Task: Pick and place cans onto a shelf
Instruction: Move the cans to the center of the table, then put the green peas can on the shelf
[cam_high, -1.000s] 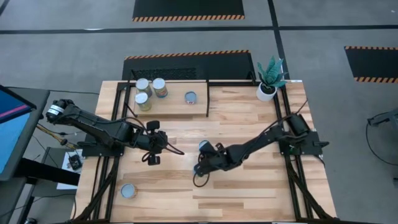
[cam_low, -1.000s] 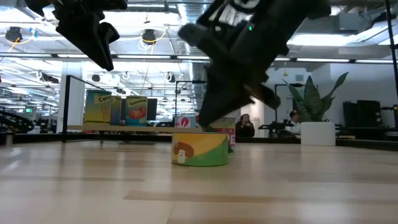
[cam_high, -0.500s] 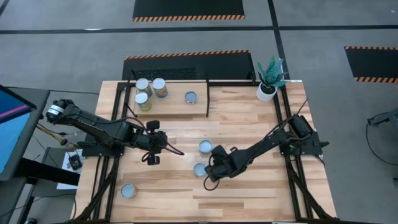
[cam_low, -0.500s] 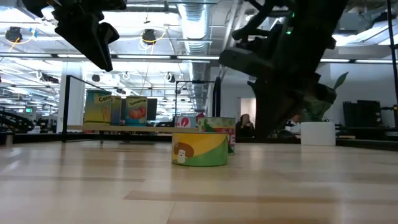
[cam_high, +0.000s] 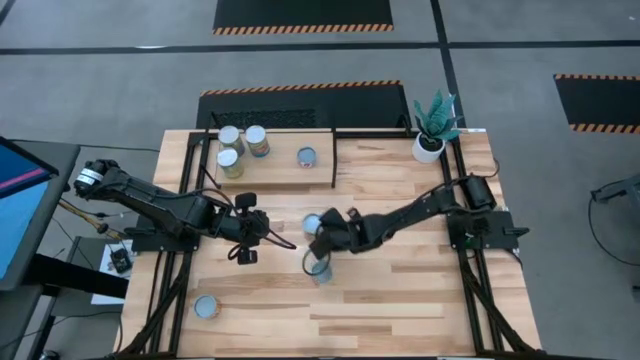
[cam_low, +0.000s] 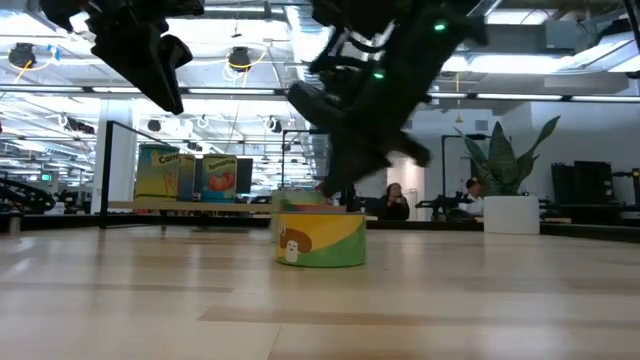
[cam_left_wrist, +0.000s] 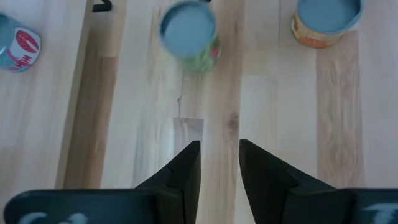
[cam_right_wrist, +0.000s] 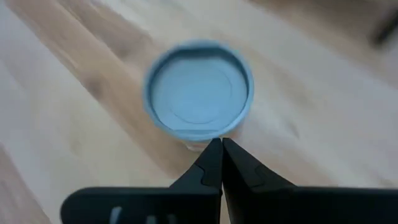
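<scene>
seven cans show on the plank worktop (cam_high: 400, 300) in the high view. four stand on the shelf (cam_high: 270, 172) at the far left: three bunched at its left end (cam_high: 232, 137) (cam_high: 257, 139) (cam_high: 230, 162), and one with a red-marked label (cam_high: 307, 156) nearer the shelf's right rail. one can (cam_high: 206, 307) sits alone near the front left corner. two more lie mid-worktop, one (cam_high: 312, 223) just far of the other (cam_high: 320, 268), the nearer being the mushroom-label can (cam_low: 321, 239) in the low view.

the right gripper (cam_high: 322, 243) reaches across from the right side and hangs over the worktop between these two middle cans; its fingers (cam_right_wrist: 214, 163) are pressed together with nothing between them, and its wrist view looks down on a can's blue-silver top (cam_right_wrist: 198, 88) just ahead of the tips.

the left gripper (cam_high: 247, 229) waits left of the middle cans, above the worktop. its fingers (cam_left_wrist: 186, 167) stand narrowly apart and hold nothing.

a potted plant (cam_high: 433, 128) stands at the far right corner.
</scene>
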